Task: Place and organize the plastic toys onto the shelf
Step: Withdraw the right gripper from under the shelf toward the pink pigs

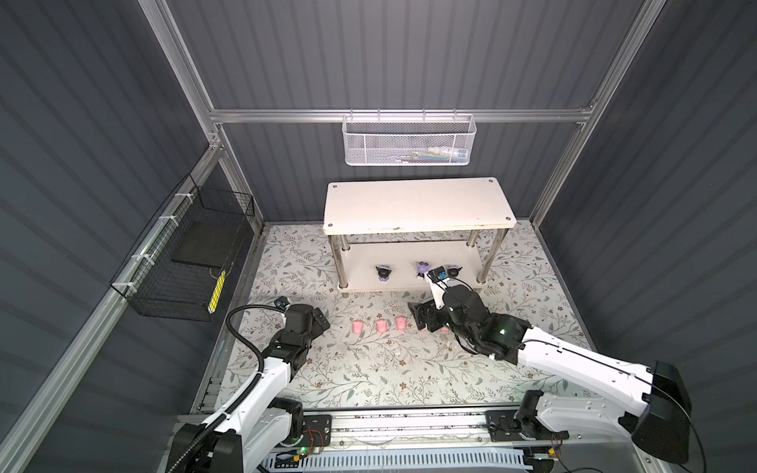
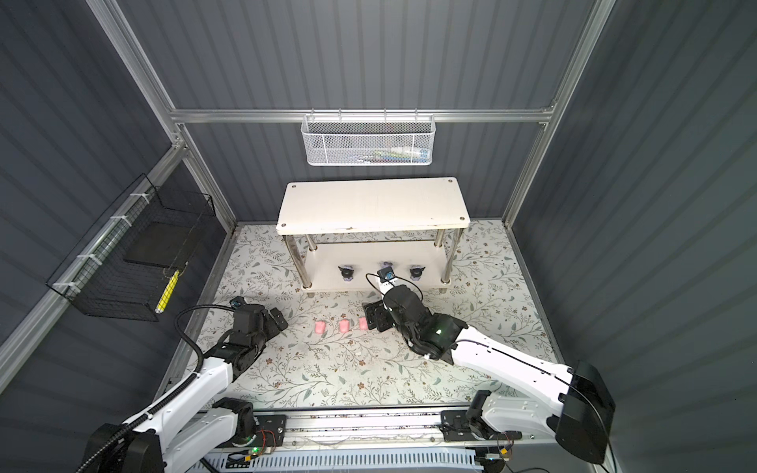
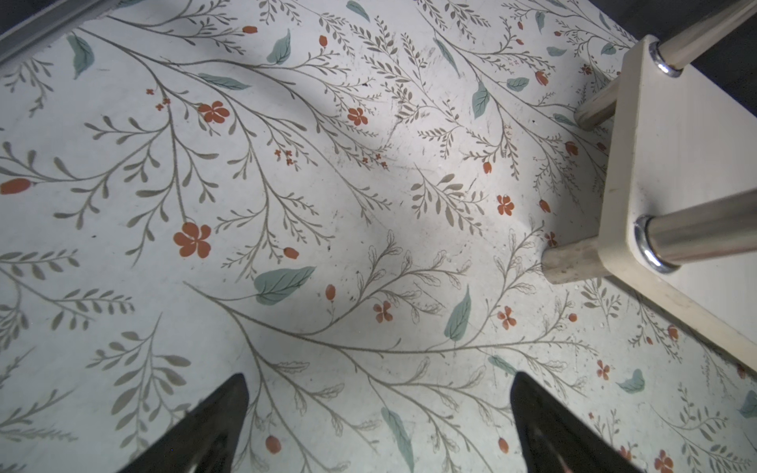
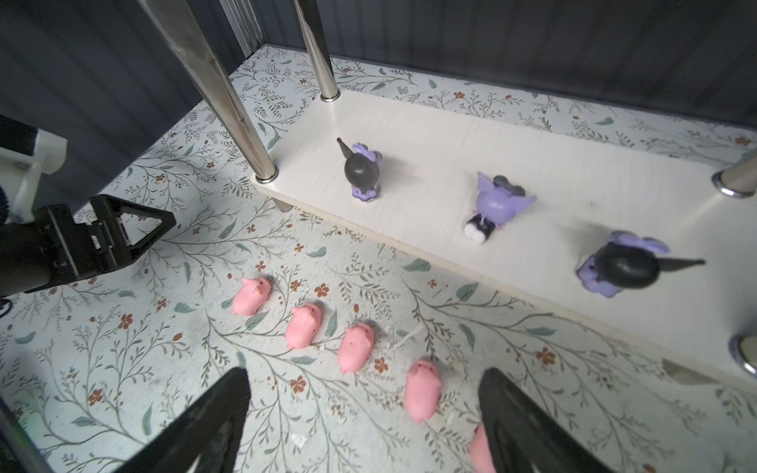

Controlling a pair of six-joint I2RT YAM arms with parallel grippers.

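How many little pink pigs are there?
5 pink pigs, all on the floral mat in a row before the shelf: four in plain sight, the fifth half hidden behind the right pincer.

You're in a lab robot test cell, not a home: grey ribbed wall panels (image 1: pixel 409 53) in an aluminium frame (image 1: pixel 393 116) box in a small floor lined w/ flowery paper (image 1: pixel 368 368). A left arm (image 1: pixel 270 376) & right arm (image 1: pixel 581 364) are mounted on a front rail (image 1: pixel 409 419), w/ bare wires & a lit circuit board (image 1: pixel 302 450) alongside
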